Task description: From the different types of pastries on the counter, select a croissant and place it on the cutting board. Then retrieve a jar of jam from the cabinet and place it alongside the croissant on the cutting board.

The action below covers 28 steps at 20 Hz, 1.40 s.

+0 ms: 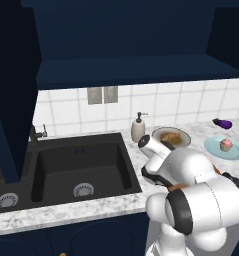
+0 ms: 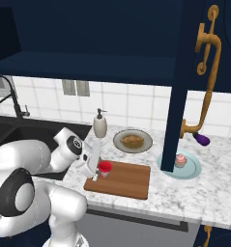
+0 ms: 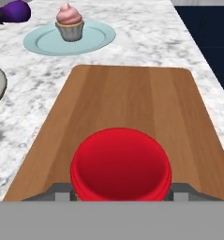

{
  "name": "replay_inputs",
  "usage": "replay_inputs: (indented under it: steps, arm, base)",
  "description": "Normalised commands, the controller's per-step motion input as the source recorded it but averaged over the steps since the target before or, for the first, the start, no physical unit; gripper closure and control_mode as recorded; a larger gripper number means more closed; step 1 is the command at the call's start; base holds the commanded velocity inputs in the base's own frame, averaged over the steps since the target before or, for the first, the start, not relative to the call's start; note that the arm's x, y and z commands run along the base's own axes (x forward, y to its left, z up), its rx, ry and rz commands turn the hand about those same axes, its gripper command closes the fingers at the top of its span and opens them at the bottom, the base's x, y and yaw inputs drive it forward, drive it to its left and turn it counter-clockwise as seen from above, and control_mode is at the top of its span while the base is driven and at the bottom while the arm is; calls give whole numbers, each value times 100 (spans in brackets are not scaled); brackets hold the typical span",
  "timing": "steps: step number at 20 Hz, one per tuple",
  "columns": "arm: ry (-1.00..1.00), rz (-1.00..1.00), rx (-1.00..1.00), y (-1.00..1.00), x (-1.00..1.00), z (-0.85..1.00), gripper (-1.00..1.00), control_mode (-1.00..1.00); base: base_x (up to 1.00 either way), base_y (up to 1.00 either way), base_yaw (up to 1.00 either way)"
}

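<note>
My gripper (image 2: 98,170) is shut on the jar of jam (image 2: 104,168), its fingers on either side of the red lid (image 3: 121,165). The jar is at the left end of the brown cutting board (image 2: 129,181), low over it; I cannot tell whether it touches the wood. The rest of the cutting board (image 3: 132,98) is bare. The golden-brown croissant (image 2: 132,140) lies on a grey plate (image 2: 118,143) behind the board. The pink-frosted cupcake (image 2: 180,160) stands on a pale blue plate (image 2: 192,172) to the right. The navy cabinet door (image 2: 182,72) hangs open above the counter.
A soap dispenser (image 2: 100,124) stands left of the grey plate. A purple eggplant (image 2: 201,139) lies near the wall at the right. The black sink (image 1: 76,165) takes up the counter's left. The open door's brass handle (image 2: 207,91) juts out above the cupcake.
</note>
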Motion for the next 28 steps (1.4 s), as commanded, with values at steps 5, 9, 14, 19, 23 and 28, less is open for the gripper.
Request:
replay_inputs:
  steps: [5,9,14,19,23,28]
  arm:
    - [-5,5,0,-24,0,-22,100,-100]
    - [-1,2,0,-19,0,-31,100,-100]
    - [0,0,0,-22,-3,-40,100,-100]
    - [0,-1,0,-8,-43,-51,100,-100]
    - [0,-8,0,0,-43,-37,100,-100]
    - [0,-9,0,-1,-35,-28,-100,-100]
  base:
    - [0,0,0]
    - [0,0,0]
    - [0,0,0]
    - [0,0,0]
    - [0,0,0]
    - [0,0,0]
